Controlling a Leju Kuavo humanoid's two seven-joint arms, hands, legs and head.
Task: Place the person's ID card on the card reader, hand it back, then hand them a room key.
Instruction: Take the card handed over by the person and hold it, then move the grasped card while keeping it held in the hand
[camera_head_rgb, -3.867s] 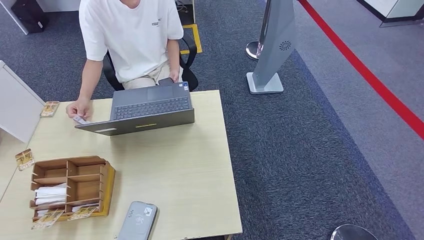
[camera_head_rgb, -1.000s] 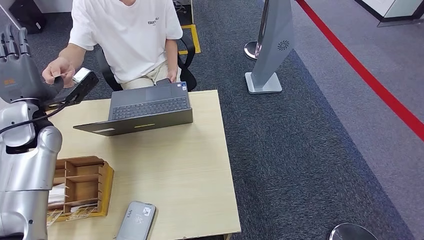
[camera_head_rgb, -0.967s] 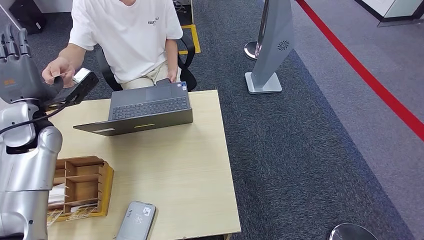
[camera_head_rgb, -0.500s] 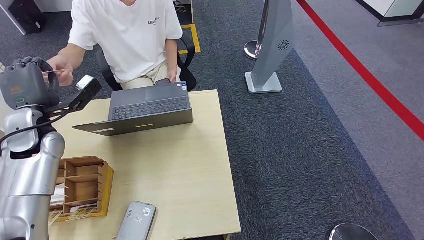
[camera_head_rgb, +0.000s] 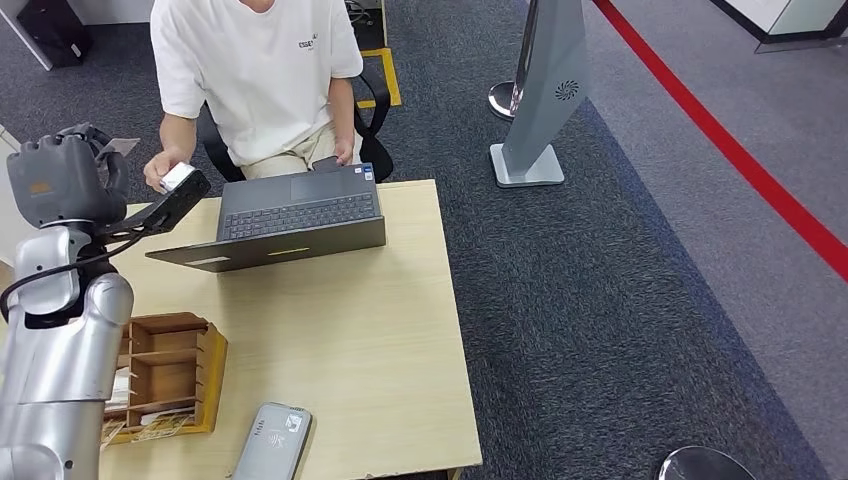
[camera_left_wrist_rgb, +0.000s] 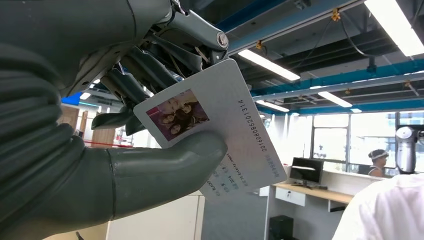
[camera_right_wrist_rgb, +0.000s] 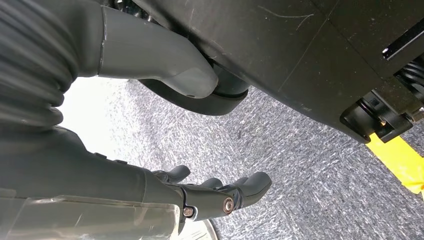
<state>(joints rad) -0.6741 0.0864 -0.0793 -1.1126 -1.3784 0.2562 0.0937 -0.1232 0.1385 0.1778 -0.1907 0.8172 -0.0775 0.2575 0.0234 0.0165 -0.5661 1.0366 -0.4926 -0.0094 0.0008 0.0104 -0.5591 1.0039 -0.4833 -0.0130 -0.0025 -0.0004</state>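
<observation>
My left hand (camera_head_rgb: 62, 180) is raised at the table's far left corner, fingers curled. In the left wrist view that hand (camera_left_wrist_rgb: 90, 125) pinches the white ID card (camera_left_wrist_rgb: 220, 130), with a photo and a printed number, between thumb and fingers. A corner of the card (camera_head_rgb: 122, 146) peeks out beside the hand in the head view. The grey card reader (camera_head_rgb: 274, 441) lies flat at the table's near edge. The person (camera_head_rgb: 255, 70) in a white shirt sits behind the laptop, one hand (camera_head_rgb: 162, 168) lowered near my wrist. My right hand (camera_right_wrist_rgb: 165, 150) hangs open above the carpet.
An open grey laptop (camera_head_rgb: 290, 215) stands at the far side of the wooden table (camera_head_rgb: 360, 330). A wooden organiser (camera_head_rgb: 165, 375) with cards and papers sits at the near left. A grey sign stand (camera_head_rgb: 545, 90) and a red barrier belt (camera_head_rgb: 730, 140) are to the right.
My left hand closed on the ID card and drew it slightly toward me. The person let go and lowered their hand toward the table.
</observation>
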